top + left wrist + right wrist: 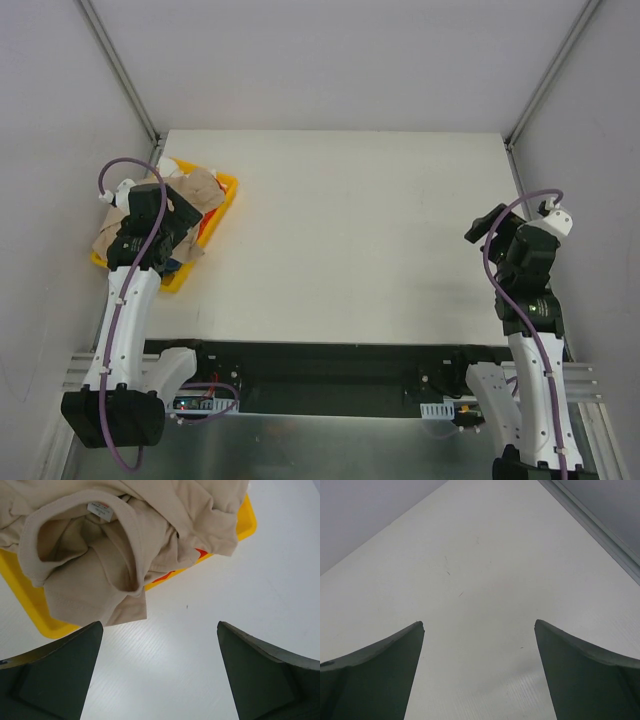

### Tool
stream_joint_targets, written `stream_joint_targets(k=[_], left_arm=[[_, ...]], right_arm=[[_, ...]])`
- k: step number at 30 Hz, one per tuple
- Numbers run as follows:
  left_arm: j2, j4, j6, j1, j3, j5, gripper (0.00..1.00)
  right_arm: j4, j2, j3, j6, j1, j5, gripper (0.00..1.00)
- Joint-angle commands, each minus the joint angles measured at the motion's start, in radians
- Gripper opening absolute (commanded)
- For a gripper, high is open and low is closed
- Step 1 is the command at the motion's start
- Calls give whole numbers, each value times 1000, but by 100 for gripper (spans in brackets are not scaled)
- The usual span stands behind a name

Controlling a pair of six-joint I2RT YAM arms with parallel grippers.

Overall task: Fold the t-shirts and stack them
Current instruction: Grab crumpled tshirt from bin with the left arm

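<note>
A crumpled tan-beige t-shirt (200, 190) lies on top of a heap in the yellow tray (229, 190) at the table's left edge. In the left wrist view its collar and label face up (100, 555), and one corner hangs over the tray rim (30, 605) onto the table. A red-orange t-shirt (200, 553) peeks out under it (208, 230). Any teal-blue or white shirts are mostly hidden. My left gripper (175, 240) (160, 630) is open and empty, above the tray and its heap. My right gripper (487, 228) (479, 625) is open and empty at the far right.
The white table (350, 240) stretches between the two arms. Grey walls with metal corner posts (120, 70) close in the back and sides. The table's right edge rail (600, 527) runs close to my right gripper.
</note>
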Motion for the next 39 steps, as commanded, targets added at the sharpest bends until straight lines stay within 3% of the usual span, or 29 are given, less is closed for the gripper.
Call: stream_joint_targets(k=[1,6,8,12,17,23,25,28,29,31,39], left_arm=[[10,-56,-43,0,14,-101,99],[112,-114,-92,14,72,-132,99],[142,-119,-118,14,80,-138,99],[188,-119,-160,28,94,-173,99],[289,-119,-132,43,140,-175,99],[393,-117,-146,83,167,-183,99],[441,-117,-141,102,193,-152,94],[491,-119,-128,119,233,-115,78],[501,-117,-126,120,242,-109,64],[516,-119,-117,120,268,-94,52],[476,-140,-114,119,299,-112,37]], right_arm=[[74,-47,-18,-31,7,-80,97],[128,-28,-55,-75,12,-210,97],[99,-10,-49,-35,13,-136,97],[91,16,-32,-60,12,-208,97],[43,56,-17,-28,12,-132,97],[39,70,-8,-40,13,-144,97],[39,74,-5,-44,12,-150,97],[40,81,-3,-51,12,-167,97],[40,82,-2,-52,12,-167,97],[40,85,-1,-57,13,-165,97],[31,120,12,-61,12,-178,97]])
